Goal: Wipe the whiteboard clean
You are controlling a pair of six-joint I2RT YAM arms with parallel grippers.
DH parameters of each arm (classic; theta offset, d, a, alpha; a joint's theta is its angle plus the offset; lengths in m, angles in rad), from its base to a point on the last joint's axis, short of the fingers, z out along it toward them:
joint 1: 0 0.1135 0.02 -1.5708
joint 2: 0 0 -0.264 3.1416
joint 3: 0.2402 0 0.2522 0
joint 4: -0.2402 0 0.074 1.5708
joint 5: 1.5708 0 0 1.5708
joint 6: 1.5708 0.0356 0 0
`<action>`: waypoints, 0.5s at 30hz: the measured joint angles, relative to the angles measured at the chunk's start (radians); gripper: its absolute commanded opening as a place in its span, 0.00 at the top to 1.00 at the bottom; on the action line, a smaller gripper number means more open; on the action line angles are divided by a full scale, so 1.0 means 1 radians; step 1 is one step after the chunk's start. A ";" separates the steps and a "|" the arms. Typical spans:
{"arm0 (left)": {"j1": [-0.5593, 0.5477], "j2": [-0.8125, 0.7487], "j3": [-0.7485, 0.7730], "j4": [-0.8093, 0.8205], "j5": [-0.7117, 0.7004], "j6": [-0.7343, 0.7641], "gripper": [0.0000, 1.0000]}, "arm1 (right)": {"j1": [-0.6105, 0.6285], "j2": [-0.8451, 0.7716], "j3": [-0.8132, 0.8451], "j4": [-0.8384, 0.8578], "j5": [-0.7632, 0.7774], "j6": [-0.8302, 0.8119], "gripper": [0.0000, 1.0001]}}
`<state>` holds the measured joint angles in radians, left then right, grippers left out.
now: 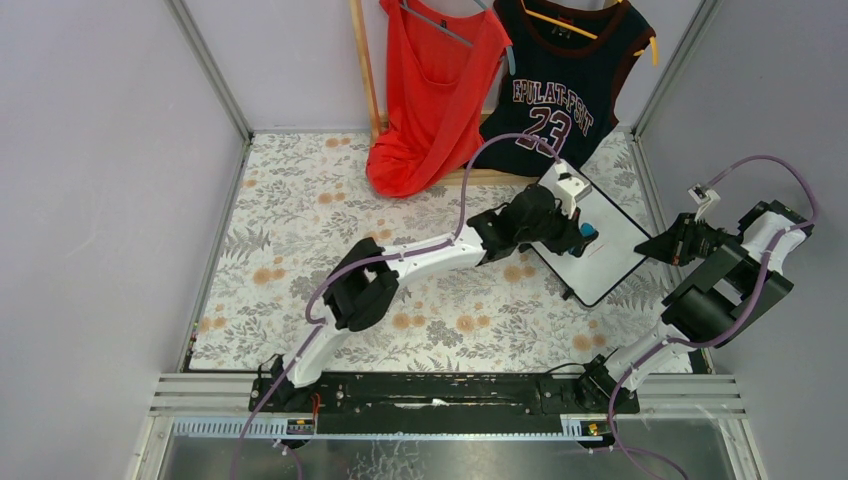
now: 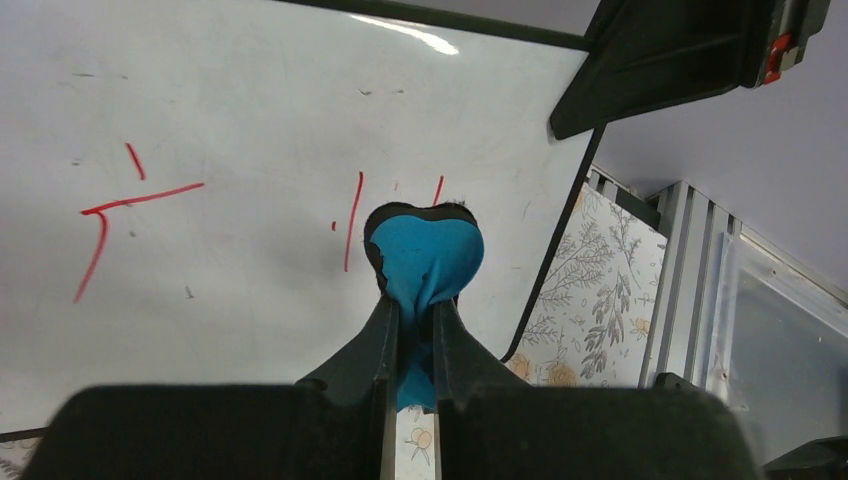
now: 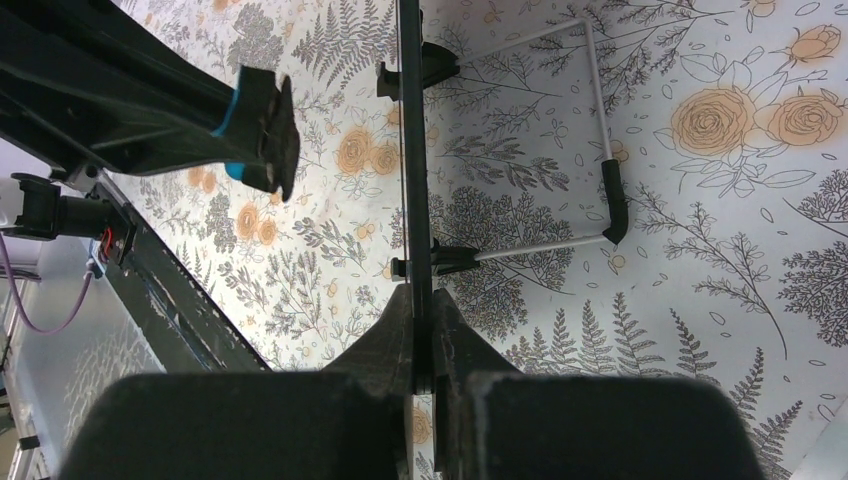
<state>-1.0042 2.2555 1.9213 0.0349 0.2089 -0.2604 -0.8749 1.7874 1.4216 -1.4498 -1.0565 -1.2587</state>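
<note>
Left wrist view: left gripper (image 2: 415,315) pinches blue eraser (image 2: 425,255) close to whiteboard (image 2: 230,110) face; right gripper (image 3: 420,300) clamps its right edge.

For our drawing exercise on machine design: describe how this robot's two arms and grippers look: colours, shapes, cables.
The left arm and right arm share one build: white links between bulky black joint housings, each trailed by a looping lilac cable. The left gripper and right gripper are black, with two flat fingers tapering from a broad block.

Black-framed whiteboard (image 1: 615,252), red strokes, apparently tilted up.
</note>
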 measured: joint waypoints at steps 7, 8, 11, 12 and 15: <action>-0.036 0.029 0.005 0.041 0.012 0.000 1.00 | 0.005 -0.009 -0.006 0.000 0.000 0.001 1.00; -0.042 0.034 0.009 0.050 0.013 0.000 1.00 | 0.005 -0.010 -0.007 -0.001 0.001 0.001 1.00; -0.060 0.055 0.024 0.089 0.013 0.001 1.00 | 0.007 -0.010 -0.008 -0.002 0.001 0.001 1.00; -0.064 0.069 0.039 0.097 0.012 0.002 1.00 | 0.007 -0.010 -0.008 -0.002 0.001 0.001 1.00; -0.074 0.108 0.084 0.107 0.011 0.009 1.00 | 0.009 -0.010 -0.008 -0.006 0.002 0.001 1.00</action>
<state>-1.0782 2.3634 2.0056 0.1417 0.2203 -0.2512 -0.8661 1.7771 1.4139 -1.4563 -1.0546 -1.2575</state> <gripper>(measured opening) 0.066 0.068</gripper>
